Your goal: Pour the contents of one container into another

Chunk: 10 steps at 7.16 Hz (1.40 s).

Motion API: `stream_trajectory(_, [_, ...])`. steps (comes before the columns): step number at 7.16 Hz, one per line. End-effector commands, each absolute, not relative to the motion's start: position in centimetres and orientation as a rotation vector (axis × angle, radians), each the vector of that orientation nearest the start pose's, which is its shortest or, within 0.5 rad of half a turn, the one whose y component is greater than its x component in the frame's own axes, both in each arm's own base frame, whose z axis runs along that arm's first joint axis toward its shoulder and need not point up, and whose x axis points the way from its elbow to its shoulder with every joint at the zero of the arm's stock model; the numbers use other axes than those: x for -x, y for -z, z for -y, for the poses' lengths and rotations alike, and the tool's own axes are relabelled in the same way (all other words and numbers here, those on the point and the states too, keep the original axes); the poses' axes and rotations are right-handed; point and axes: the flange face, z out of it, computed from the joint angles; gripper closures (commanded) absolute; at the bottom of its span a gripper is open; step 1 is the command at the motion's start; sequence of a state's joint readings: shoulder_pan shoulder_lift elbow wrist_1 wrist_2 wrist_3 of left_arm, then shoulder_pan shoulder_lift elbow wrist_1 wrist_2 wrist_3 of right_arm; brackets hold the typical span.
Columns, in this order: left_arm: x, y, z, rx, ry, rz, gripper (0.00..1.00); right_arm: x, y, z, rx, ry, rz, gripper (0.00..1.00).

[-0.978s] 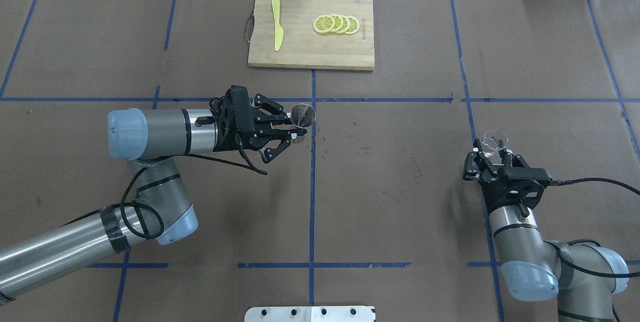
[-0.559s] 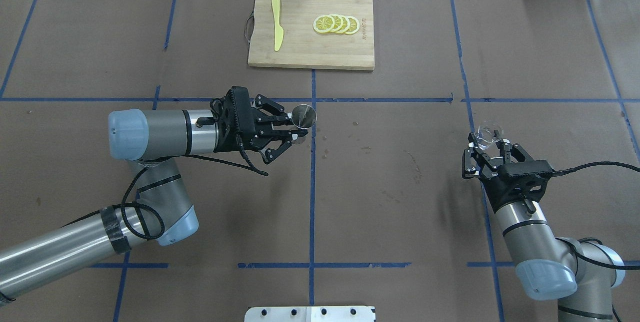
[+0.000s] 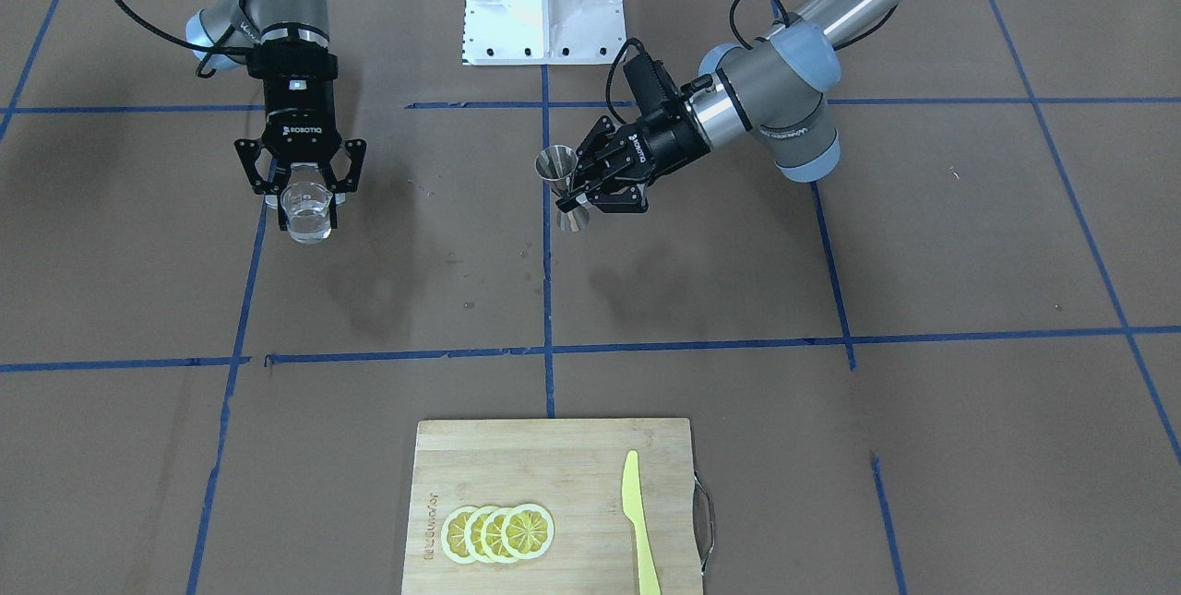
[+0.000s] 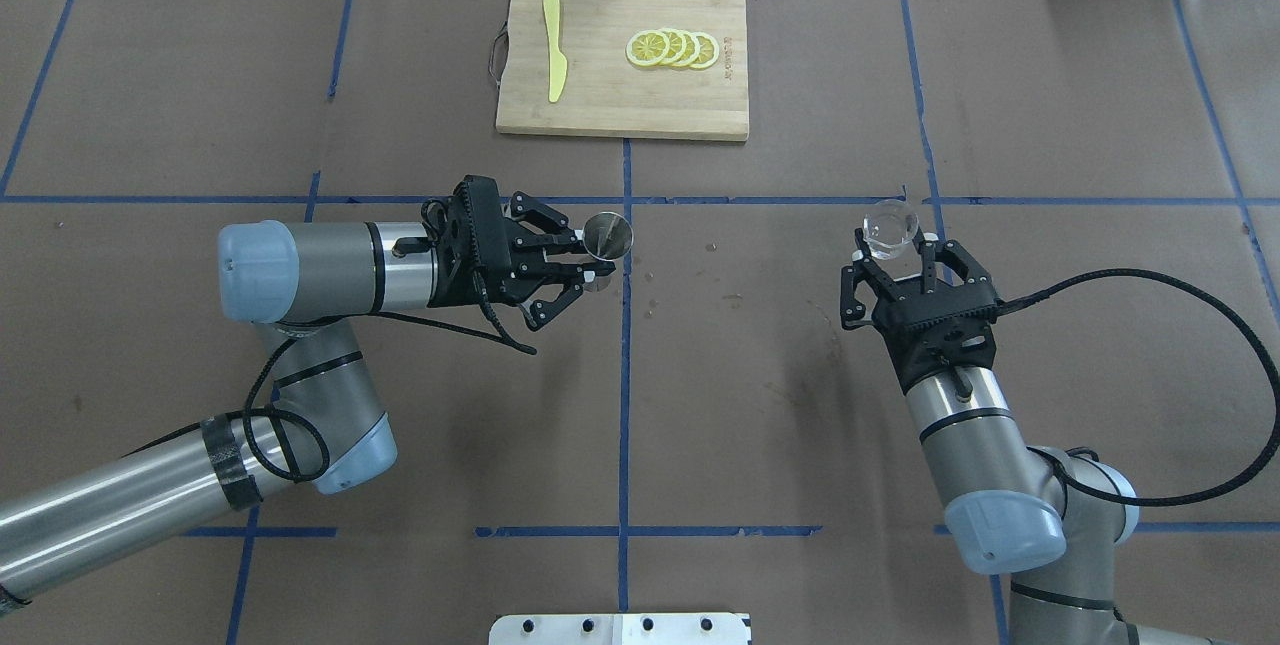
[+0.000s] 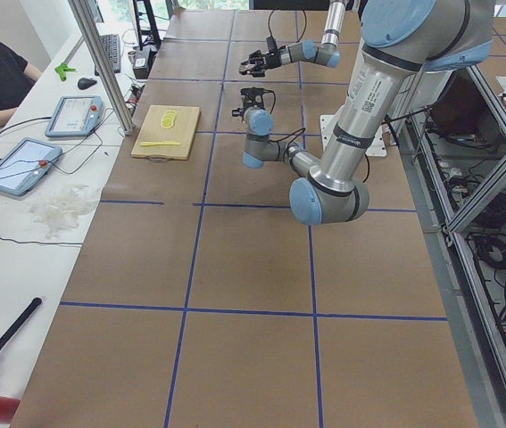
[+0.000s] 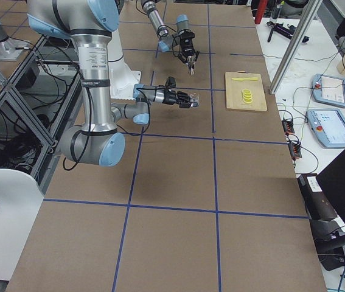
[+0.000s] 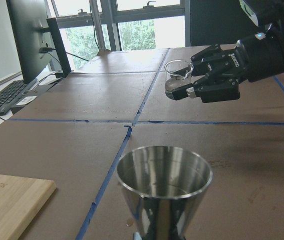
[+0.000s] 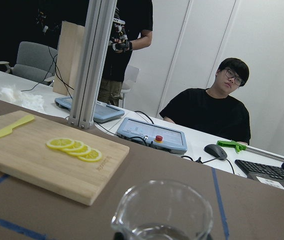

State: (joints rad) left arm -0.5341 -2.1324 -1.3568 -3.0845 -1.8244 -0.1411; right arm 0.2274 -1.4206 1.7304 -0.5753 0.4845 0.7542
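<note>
Front view: right jaws closed around glass cup (image 3: 307, 212), upright above the bench (image 3: 701, 300), so nothing spills. Left jaws clamp jigger (image 3: 556, 165) at its waist, mouth up to receive. Overhead: cup and jigger well apart. Left wrist: jigger bowl looks empty.

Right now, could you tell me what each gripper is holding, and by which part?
The left gripper holds the steel jigger at its narrow waist; the right gripper holds the glass measuring cup by its lower sides.
</note>
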Motion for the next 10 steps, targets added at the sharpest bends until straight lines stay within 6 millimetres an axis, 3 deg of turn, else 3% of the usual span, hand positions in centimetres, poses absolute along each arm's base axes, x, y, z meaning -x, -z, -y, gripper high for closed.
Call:
stream_trajectory(1, [-51.6,-26.7,42.6,-1.497,-0.85,-1.228,1.0,47.0,-32.0,34.8,-1.359,-0.242,0.529,1.0])
stream_trajectory(2, [-51.6,-26.8,42.6,-1.496,-0.85,-1.228,1.0,48.3,-29.5,35.5,-1.354,-0.23,0.497,1.0])
stream_trajectory(6, [-52.5,-26.8,41.7,-1.497,-0.833,-1.225,1.0,50.9,-22.6,37.4,-1.311,-0.145,0.389,1.0])
stream_trajectory(7, [-52.6,-26.8,41.6,-1.495,-0.833,-1.227,1.0,50.9,-21.9,37.4,-1.301,-0.126,0.368,1.0])
stream_trajectory(10, [-52.6,-27.0,41.8,-1.434,-0.788,-1.261,1.0,51.8,-22.8,36.5,-1.282,-0.075,0.328,1.0])
